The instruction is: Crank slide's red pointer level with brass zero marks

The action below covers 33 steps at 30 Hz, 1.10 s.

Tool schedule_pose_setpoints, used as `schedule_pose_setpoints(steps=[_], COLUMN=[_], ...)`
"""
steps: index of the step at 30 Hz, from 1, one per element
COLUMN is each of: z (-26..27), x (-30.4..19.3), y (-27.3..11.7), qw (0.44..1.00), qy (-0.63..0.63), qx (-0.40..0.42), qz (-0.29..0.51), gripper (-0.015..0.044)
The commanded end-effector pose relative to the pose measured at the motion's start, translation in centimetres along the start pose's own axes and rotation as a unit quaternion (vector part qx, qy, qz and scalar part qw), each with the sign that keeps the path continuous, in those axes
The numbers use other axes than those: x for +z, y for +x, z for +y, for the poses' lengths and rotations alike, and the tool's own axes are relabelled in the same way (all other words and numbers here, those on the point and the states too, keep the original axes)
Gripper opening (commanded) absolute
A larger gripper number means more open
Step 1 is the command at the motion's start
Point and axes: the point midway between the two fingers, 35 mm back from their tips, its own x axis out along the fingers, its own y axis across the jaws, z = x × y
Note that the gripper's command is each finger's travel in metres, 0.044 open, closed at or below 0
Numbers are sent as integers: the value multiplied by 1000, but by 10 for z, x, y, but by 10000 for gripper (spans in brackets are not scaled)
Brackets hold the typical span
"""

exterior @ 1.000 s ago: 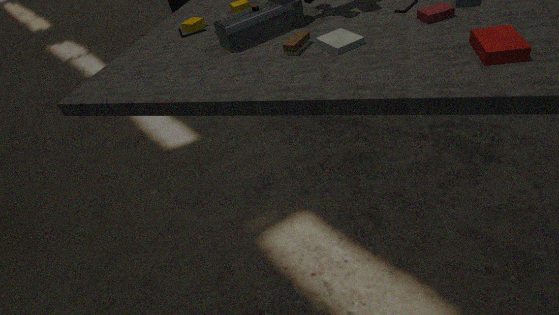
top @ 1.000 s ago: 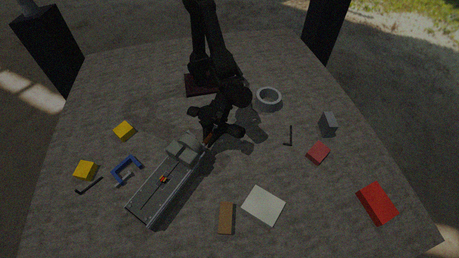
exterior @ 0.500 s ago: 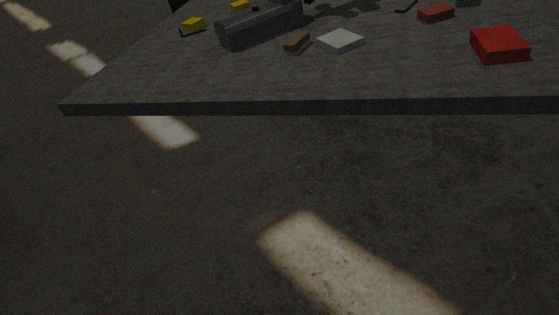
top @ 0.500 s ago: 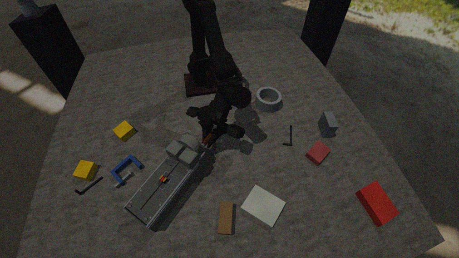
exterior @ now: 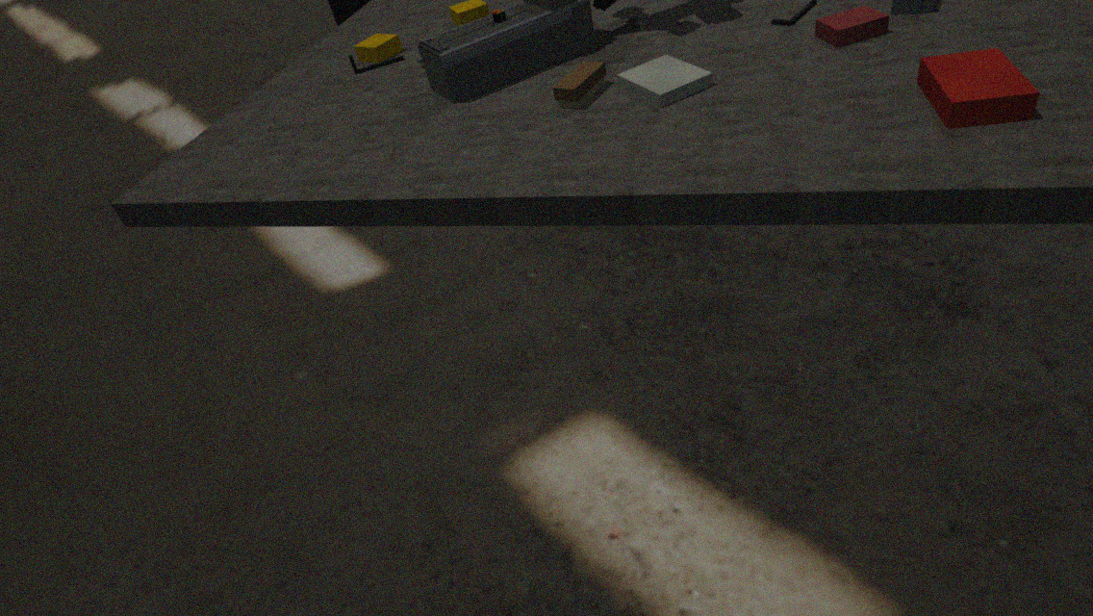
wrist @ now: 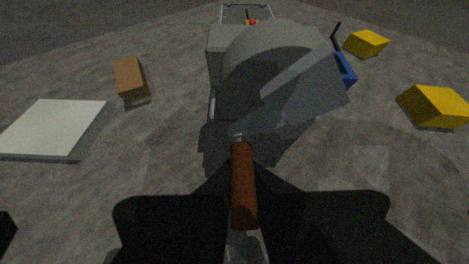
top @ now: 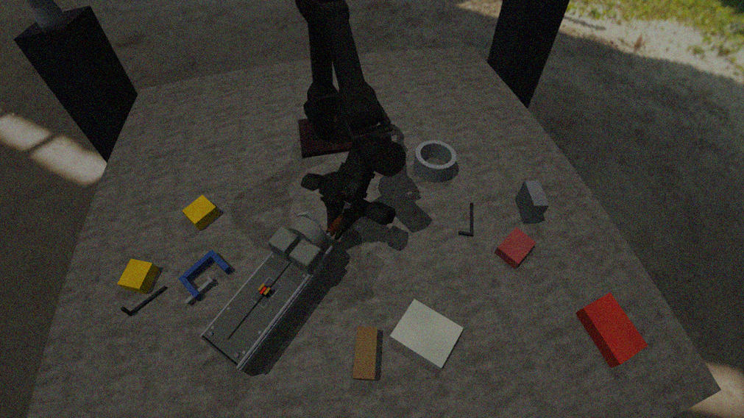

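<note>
The grey machine (top: 239,305) (exterior: 504,63) stands at the left of the table, its slotted deck running away from the arm. The red pointer (top: 264,289) (wrist: 252,21) sits in the slot close to the small brass marks; whether it is exactly level is too small to tell. A grey housing (wrist: 219,39) and round cover hide part of the deck in the wrist view. The crank's brown handle (wrist: 243,177) (top: 335,226) points towards the arm. My gripper (wrist: 239,163) is shut on this handle, one dark finger on each side.
A blue bracket (top: 189,277) (wrist: 346,70) and two yellow blocks (top: 200,211) (top: 137,275) lie left of the machine. A brown block (top: 366,352) (wrist: 130,76) and a white plate (top: 427,332) (wrist: 54,125) lie on its other side. A grey ring (top: 436,170) stands near the arm.
</note>
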Motion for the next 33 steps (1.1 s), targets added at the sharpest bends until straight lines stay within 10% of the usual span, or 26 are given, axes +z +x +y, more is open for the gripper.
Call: schedule_pose_setpoints(steps=[1,33], z=[-7,-13], x=[-4,-6], y=[5,6], qw=[1000,1000], qy=[-2,-3], qx=[-7,-7], qz=[7,7], gripper=[0,0])
